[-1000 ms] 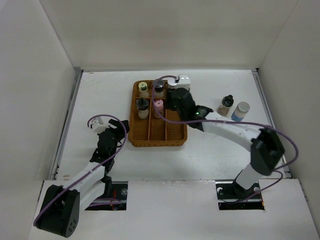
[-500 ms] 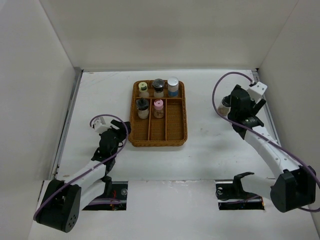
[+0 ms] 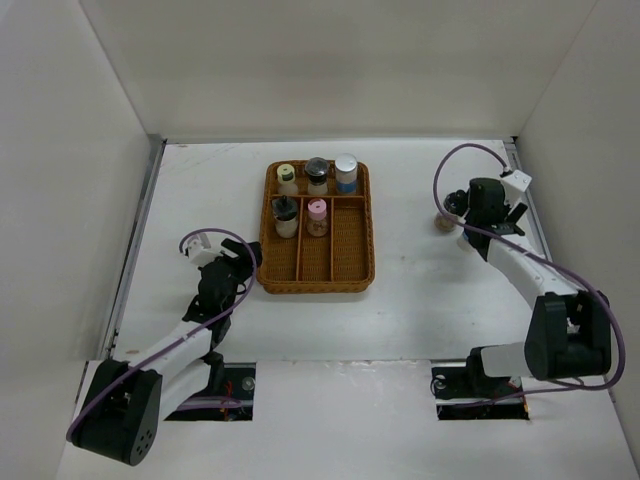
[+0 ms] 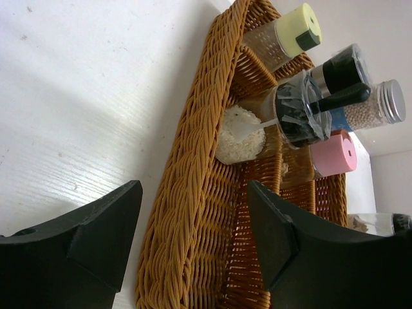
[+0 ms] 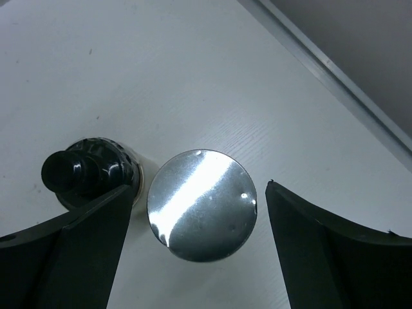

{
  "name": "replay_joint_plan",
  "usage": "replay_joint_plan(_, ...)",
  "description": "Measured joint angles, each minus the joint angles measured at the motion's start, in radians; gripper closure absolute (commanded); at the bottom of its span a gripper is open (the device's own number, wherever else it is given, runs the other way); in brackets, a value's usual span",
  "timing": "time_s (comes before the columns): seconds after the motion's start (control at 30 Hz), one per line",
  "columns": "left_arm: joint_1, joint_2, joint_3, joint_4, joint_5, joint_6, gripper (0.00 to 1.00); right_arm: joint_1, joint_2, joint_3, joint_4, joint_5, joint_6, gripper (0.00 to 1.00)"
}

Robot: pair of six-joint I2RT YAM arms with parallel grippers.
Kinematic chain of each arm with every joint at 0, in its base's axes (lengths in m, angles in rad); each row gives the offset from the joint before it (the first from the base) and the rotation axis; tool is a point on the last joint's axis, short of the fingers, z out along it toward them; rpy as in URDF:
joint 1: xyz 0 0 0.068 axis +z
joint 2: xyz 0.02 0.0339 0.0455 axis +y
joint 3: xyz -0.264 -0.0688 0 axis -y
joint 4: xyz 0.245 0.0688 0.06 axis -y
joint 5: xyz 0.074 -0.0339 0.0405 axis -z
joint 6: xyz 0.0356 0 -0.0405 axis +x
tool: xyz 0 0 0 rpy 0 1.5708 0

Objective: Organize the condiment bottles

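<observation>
- A small round jar with a flat silver lid [image 5: 201, 205] stood upright on the white bench [image 3: 200, 200], well apart from the tray and near the right wall. The right wrist camera looked straight down on it, so only the shiny lid showed.
- A small jar with a glossy black knobbed cap [image 5: 90, 170] stood just beside it. Whether the two jars touched could not be told.
- The right hand [image 5: 198, 193] was open above the silver-lidded jar, with one of its black fingers [image 5: 71, 257] on each side of the lid and a gap showing on both sides. The finger on the black-capped jar's side overlapped that jar's edge in the wrist view.
- The other five bottles stood upright in the brown wicker divided tray [image 3: 345, 270], in the middle of the bench.
- Its far row held one bottle per compartment: a shaker with a yellow-green lid [image 3: 287, 172] on the left, a black-topped grinder jar [image 3: 317, 167] in the middle, and a taller silver-lidded bottle with a blue-white label [image 3: 346, 165] on the right.
- Just nearer, a black-lidded jar of white grains [image 3: 286, 208] stood at the far end of the left long compartment. A pink-lidded jar [image 3: 317, 210] stood at the far end of the middle one.
- The left hand [image 4: 193, 193] was open and held nothing. It sat low over the bench just beside the tray's left wall, pointing towards it.
</observation>
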Motion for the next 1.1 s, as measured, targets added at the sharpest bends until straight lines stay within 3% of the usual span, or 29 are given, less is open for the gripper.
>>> replay_joint_plan(0.07,0.0,0.003,0.0,0.002,0.001,0.0,0.35,-0.008,0.027,0.0,0.005,-0.018,0.005,0.22)
replay_joint_plan(0.17,0.0,0.005,0.0,0.002,0.001,0.0,0.35,-0.011,0.045,0.0,0.005,-0.026,0.011,0.41)
replay_joint_plan(0.27,0.0,0.006,0.0,0.006,0.001,0.0,0.35,-0.009,0.031,-0.013,0.006,-0.024,0.023,0.5)
replay_joint_plan(0.5,-0.006,0.017,0.0,0.008,0.001,0.0,0.35,0.108,-0.161,-0.139,-0.056,0.058,0.029,0.53)
replay_joint_plan(0.73,-0.006,0.012,0.0,0.011,0.0,0.0,0.35,0.322,-0.286,-0.106,-0.142,0.098,0.035,0.54)
replay_joint_plan(0.87,-0.006,0.011,0.0,0.011,0.0,0.0,0.35,0.475,-0.221,0.013,-0.143,0.095,0.016,0.54)
replay_joint_plan(1.1,-0.003,-0.011,0.0,0.011,-0.001,0.001,0.35,0.668,0.102,0.295,0.027,0.008,-0.083,0.55)
